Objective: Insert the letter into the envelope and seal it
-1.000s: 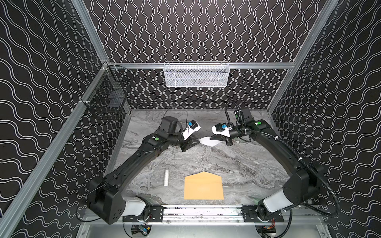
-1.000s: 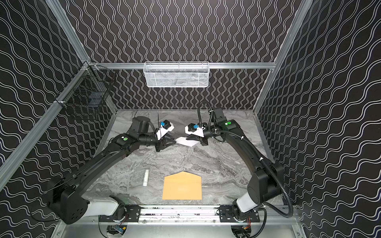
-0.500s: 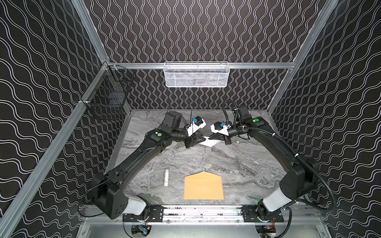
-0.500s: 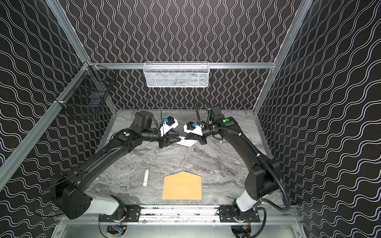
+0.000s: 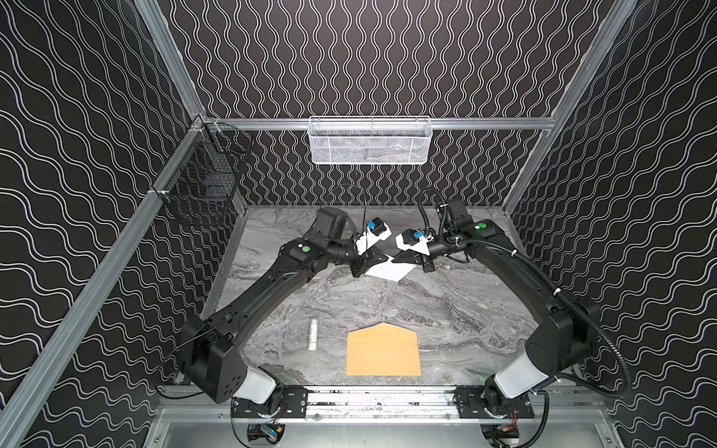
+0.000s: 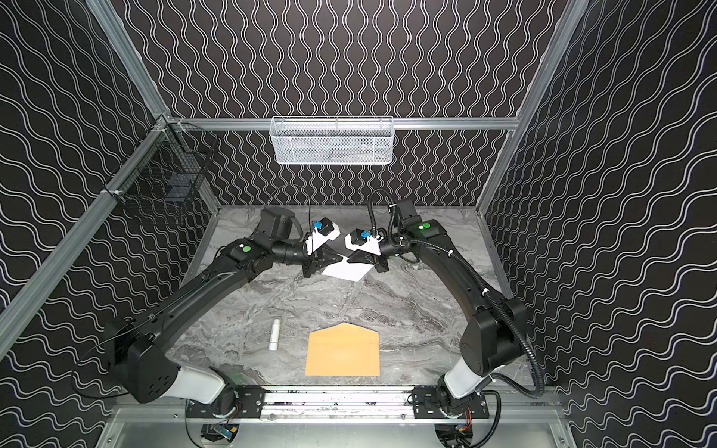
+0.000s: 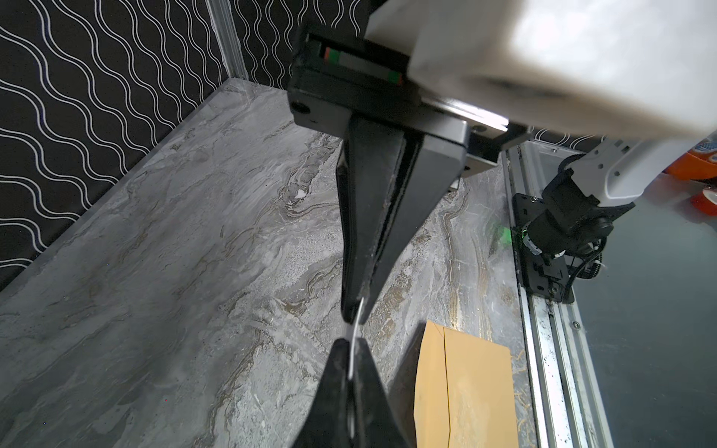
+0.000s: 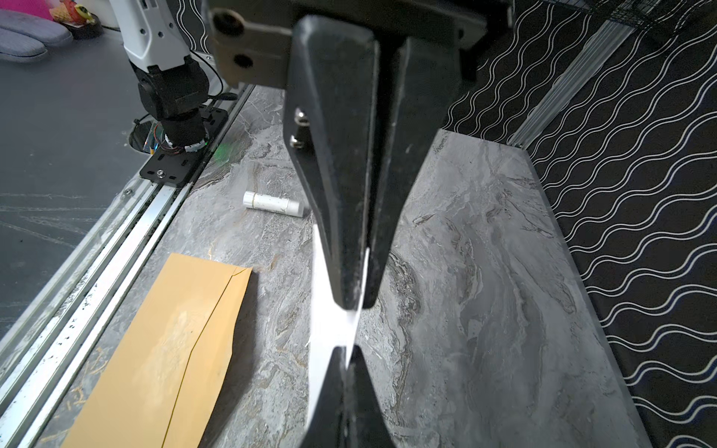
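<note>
While the letter (image 5: 389, 270) hangs clear of the marble tabletop (image 5: 446, 310), well beyond the flap point of the envelope (image 5: 383, 355), the left gripper (image 5: 382, 259) and right gripper (image 5: 395, 262) each pinch it near the middle of its upper edge, tips almost meeting. Judged step: keep it up there and regrip it, the right gripper opening while the left holds, so its edge meets the mouth squarely. Bare tabletop lies between. A white tube (image 5: 312, 334) sits near the envelope on the left arm's side, and the base rail (image 5: 380, 397) runs close along the envelope's near edge.
</note>
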Available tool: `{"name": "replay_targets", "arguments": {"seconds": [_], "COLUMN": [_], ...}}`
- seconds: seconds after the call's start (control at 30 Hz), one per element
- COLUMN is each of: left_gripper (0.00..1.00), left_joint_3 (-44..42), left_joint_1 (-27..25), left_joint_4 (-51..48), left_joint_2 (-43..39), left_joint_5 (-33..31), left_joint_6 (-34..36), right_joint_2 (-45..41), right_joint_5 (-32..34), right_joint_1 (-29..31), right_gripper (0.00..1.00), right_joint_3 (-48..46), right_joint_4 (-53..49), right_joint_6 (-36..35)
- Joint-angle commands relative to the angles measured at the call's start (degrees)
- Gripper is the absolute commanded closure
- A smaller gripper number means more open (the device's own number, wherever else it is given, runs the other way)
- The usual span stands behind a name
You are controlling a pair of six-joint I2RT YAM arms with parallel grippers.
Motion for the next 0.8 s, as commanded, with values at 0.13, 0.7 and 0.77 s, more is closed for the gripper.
{"name": "replay_targets", "arguments": {"seconds": [0.13, 0.7, 0.77], "left_gripper": [1.00, 1.00, 1.00], "left_joint_3": [-1.04, -6.60, -6.95], "left_joint_1": [0.04, 2.39, 2.68], "left_joint_4": [1.49, 6.68, 6.81], "left_joint_2": [-0.94, -5.98, -6.37], "left_joint_5": [-0.37, -2.89, -3.07], "left_joint_6": [0.55, -2.67, -2.80], "right_joint_2": [-0.14, -2.43, -2.48], "right_joint_5": [-1.20, 0.08, 0.17], "right_joint_1": [0.09, -1.82, -2.14], "right_gripper": [1.00, 0.89, 0.90], "right_joint_3": [0.08, -3.78, -4.31], "right_joint_4": [-1.30, 0.29, 0.43], "right_joint_6": [-0.33, 0.71, 0.80]}}
